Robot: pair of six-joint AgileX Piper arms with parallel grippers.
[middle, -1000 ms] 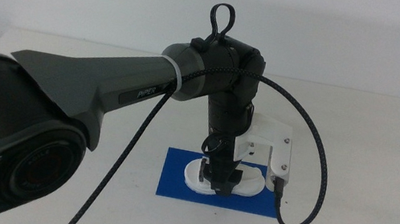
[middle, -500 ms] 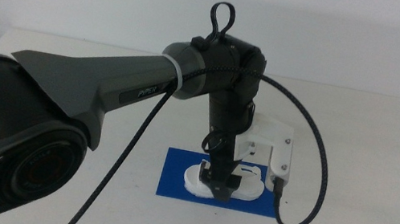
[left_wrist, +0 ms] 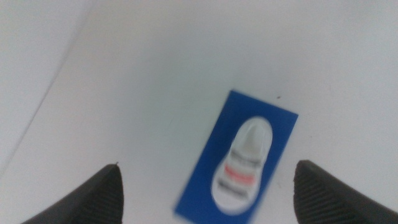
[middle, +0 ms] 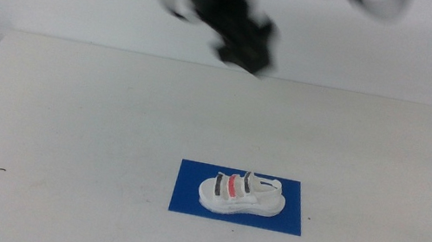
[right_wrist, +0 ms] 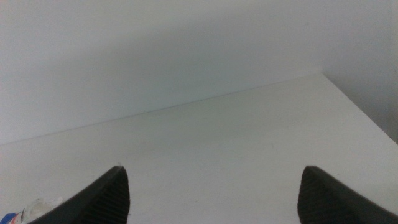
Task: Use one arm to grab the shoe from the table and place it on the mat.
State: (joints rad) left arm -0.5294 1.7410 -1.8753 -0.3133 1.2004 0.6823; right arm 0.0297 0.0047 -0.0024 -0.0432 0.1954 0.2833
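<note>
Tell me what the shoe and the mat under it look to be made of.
The shoe: seemingly moulded foam or plastic, with a matte white chunky sole showing no sheen; its three straps, two dark and one red-pink, may be fabric, too small to tell. The mat: thin and flat, evenly royal blue, no gloss or wrinkles, probably rubber, felt or card.

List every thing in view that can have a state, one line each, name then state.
shoe: resting on the mat, upright on its sole, free of any grip.
mat: flat on the table, shoe on top.
table: bearing the mat.
left gripper: jaws wide open, empty, high above the shoe, blurred in the middle view.
right gripper: jaws open, empty, over bare table, away from the mat.
</note>
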